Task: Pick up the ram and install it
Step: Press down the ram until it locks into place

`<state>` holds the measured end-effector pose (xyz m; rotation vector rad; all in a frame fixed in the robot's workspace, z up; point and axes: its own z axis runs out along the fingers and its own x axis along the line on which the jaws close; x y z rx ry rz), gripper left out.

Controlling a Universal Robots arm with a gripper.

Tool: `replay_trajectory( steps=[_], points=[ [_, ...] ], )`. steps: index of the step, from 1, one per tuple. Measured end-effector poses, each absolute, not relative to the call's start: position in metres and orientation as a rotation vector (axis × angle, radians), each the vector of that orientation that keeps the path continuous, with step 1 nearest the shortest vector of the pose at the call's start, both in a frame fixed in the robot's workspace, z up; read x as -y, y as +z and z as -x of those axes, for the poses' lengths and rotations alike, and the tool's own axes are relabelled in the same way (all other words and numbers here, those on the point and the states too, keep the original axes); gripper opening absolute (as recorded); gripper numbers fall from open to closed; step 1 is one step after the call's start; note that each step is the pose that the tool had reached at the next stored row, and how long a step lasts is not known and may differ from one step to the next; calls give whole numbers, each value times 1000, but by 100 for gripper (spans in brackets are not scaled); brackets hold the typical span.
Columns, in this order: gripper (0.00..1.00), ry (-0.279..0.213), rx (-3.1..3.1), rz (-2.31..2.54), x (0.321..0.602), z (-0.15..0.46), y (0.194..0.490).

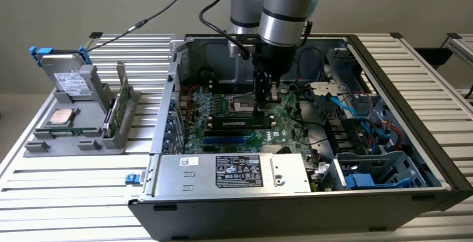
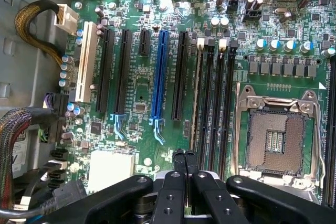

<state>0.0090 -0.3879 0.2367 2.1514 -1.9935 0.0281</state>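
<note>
The ram [image 1: 238, 123] stands on edge in a black memory slot on the green motherboard [image 1: 221, 106], its dark side and pale label facing the exterior view. In the wrist view the ram [image 2: 198, 98] is a thin pale edge along the slot beside the processor socket [image 2: 275, 140]. My gripper [image 1: 260, 107] reaches down into the open computer case, just over the end of the ram on the exterior view's right. The gripper [image 2: 184, 156] is shut, fingertips pressed together with nothing between them. Whether they touch the ram I cannot tell.
The case's walls [image 1: 402, 92] and a silver power supply [image 1: 236, 173] ring the board, with blue and red cables [image 1: 369, 125] on the exterior view's right. A grey stand [image 1: 74, 125] outside holds a drive, a square chip and a thin green board [image 1: 118, 106] on edge.
</note>
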Motion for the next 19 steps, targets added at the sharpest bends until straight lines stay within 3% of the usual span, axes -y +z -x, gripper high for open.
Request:
replay_trajectory(
  steps=[19],
  points=[
    [10, 28, 1994, -2151, 388, -11, 226]
  ],
)
